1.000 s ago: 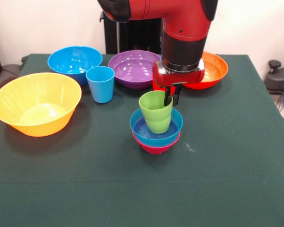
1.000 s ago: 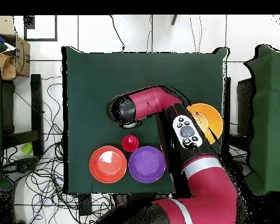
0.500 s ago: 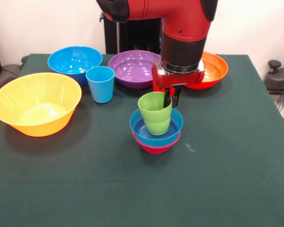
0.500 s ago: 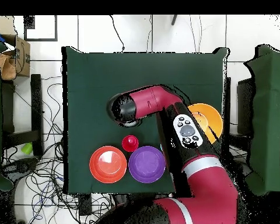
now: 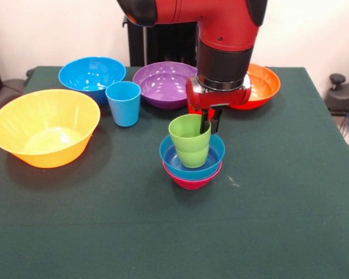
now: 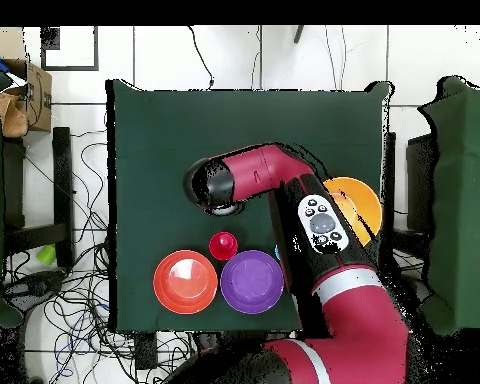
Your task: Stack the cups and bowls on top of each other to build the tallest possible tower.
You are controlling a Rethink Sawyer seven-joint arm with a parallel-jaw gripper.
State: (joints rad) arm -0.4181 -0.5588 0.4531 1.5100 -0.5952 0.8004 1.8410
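My gripper [image 5: 209, 121] is shut on the right rim of the lime green cup [image 5: 189, 142], one finger inside it and one outside. The cup leans slightly and sits down inside the small blue bowl [image 5: 212, 157]. That bowl is nested in the small magenta bowl [image 5: 192, 180] at the table's middle. A light blue cup [image 5: 123, 103] stands to the left. In the overhead view the arm's wrist [image 6: 216, 187] covers this pile and the gripper. The red cup [image 6: 222, 245] shows there beside the wrist.
A very large yellow-orange bowl [image 5: 45, 127] sits at the left. Along the far side stand a large blue bowl [image 5: 92, 75], a purple bowl [image 5: 164, 84] and a red-orange bowl [image 5: 260, 87]. The purple bowl [image 6: 251, 281] and red-orange bowl [image 6: 185, 281] also show in the overhead view.
The green cup has shifted slightly left and sunk a little lower into the small blue bowl. The gripper has barely moved.
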